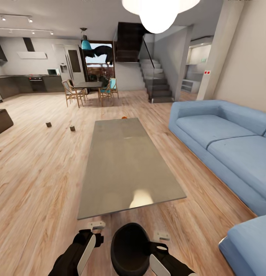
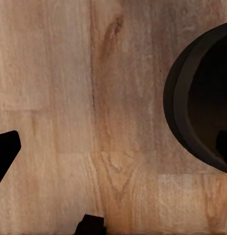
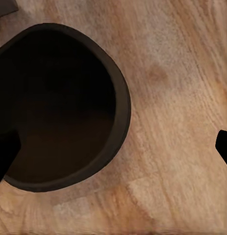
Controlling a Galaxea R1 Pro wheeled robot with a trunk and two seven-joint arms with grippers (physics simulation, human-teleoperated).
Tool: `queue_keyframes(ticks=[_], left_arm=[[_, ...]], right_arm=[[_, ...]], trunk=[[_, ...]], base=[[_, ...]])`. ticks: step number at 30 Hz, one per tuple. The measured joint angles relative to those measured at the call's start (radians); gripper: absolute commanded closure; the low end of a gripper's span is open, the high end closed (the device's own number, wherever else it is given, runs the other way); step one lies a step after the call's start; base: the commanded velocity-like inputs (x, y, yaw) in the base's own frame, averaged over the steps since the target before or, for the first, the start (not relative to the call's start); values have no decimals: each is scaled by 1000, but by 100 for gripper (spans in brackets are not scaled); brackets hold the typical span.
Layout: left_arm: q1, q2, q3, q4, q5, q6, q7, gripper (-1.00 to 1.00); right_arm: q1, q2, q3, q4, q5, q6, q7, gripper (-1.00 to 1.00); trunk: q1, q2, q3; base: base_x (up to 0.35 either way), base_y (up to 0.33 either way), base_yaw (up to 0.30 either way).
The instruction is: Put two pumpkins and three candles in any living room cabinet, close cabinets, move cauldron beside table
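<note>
The black cauldron point(image 1: 129, 245) stands on the wood floor just off the near end of the grey low table point(image 1: 110, 184). My left gripper point(image 1: 95, 227) and right gripper point(image 1: 161, 236) flank it, both open. In the right wrist view the cauldron point(image 3: 69, 112) lies under one finger point(image 3: 5, 156), with the other finger over bare floor. The left wrist view shows the cauldron's rim point(image 2: 184, 98) at one side. A sliver of an orange pumpkin point(image 1: 124, 117) peeks past the table's far end. Two small dark candles point(image 1: 48, 124) point(image 1: 72, 128) sit on the floor at the left. The cabinet's dark end point(image 1: 0, 120) shows at the left edge.
A blue sofa point(image 1: 221, 142) runs along the right, close to the table. A dining table with chairs point(image 1: 89, 90) stands far back, with the kitchen counters point(image 1: 29, 82) at the back left and stairs point(image 1: 158, 86) at the back right. Open floor spreads to the left of the table.
</note>
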Motion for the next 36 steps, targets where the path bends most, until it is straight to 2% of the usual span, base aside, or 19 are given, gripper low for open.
queue_keyframes(ticks=[3,7,17,36], left_arm=[[0,0,0,0,0,0,1,-100],[0,0,0,-1,0,1,0,-100],[1,2,2,-9,-1,1,-1,-100],[1,3,2,-8,-1,1,-7,-100]], right_arm=[[0,1,1,0,1,-1,0,-100],[0,1,2,0,1,-1,0,-100],[0,1,7,-1,6,-1,0,-100],[0,1,10,-2,5,-3,-1,-100]], trunk=[[-11,21,9],[-12,21,10],[-12,21,9],[-12,21,9]], base=[[-257,53,0],[-110,15,56],[-8,1,226],[-26,14,8]])
